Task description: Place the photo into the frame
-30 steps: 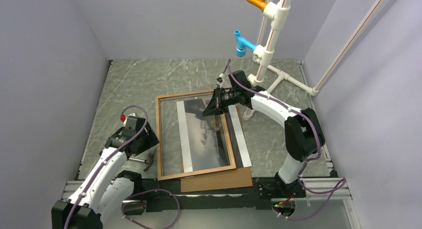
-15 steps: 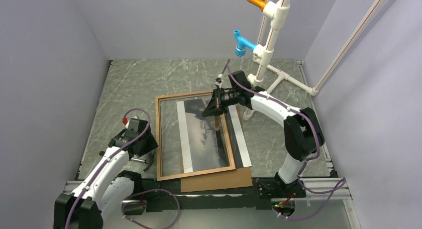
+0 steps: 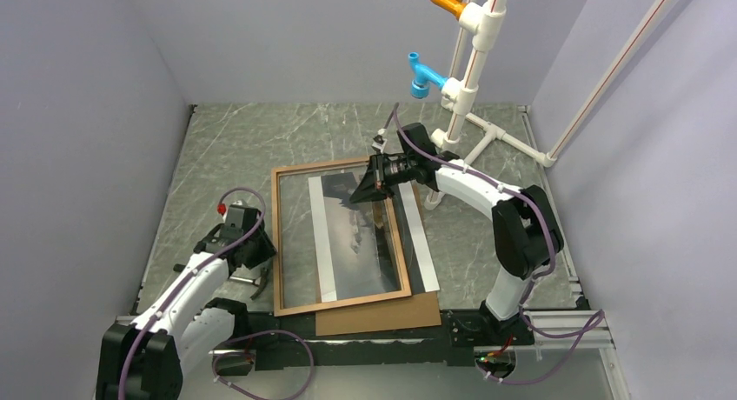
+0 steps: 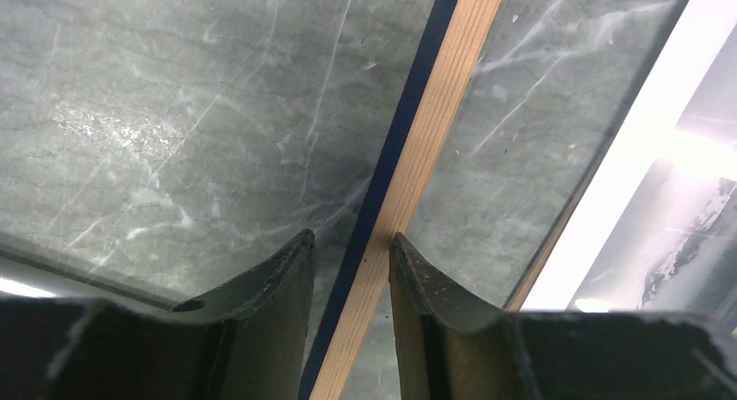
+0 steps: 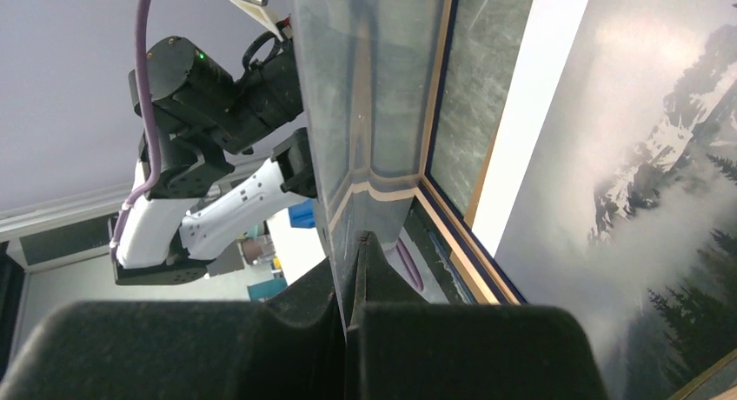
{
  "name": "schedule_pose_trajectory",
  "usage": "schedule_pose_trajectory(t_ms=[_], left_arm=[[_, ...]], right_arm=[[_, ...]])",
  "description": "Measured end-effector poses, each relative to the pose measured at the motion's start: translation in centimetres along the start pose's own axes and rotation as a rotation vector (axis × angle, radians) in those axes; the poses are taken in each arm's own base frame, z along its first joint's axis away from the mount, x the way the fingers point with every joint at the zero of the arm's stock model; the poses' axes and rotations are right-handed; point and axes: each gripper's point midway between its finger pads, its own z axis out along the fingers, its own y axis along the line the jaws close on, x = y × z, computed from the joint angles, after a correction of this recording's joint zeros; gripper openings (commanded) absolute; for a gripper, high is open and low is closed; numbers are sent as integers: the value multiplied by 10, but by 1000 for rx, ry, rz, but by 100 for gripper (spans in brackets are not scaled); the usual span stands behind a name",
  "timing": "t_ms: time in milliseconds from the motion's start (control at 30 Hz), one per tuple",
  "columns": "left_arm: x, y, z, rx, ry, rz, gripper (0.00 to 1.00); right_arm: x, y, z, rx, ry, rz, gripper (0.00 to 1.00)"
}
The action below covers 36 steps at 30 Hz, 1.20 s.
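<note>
Grey marble table (image 3: 235, 148) from above: the frame (image 3: 279, 235) lies flat, the photo (image 3: 361, 243) under it, shifted right. Left wrist view: left gripper (image 4: 352, 243) half open astride the frame's rail, perhaps touching it. Right wrist view: right gripper (image 5: 358, 243) pinched tight on an upright clear pane (image 5: 374, 87).

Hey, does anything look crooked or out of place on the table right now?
Yes. The photo lies shifted right of the frame. The frame's right rail crosses over it, its right white band sticks out past that rail, and bare table shows inside the frame's left part. The right gripper pinches a clear sheet there.
</note>
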Motion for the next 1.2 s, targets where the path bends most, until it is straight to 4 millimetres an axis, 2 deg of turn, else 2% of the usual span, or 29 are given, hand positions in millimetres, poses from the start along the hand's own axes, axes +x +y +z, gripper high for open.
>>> schedule_pose_trajectory(t_ms=[333,733,1200], left_arm=[[-2,-3,1,15,-7,-1,31],[-1,-5,1,20,-3,-1,29],[-2,-5,3,20,-3,-1,26]], right_arm=[[-5,-4,8,-24,10,7,0],[-3,-22,13,16,58,-13,0],[-6,-46,8,145,63,-37,0]])
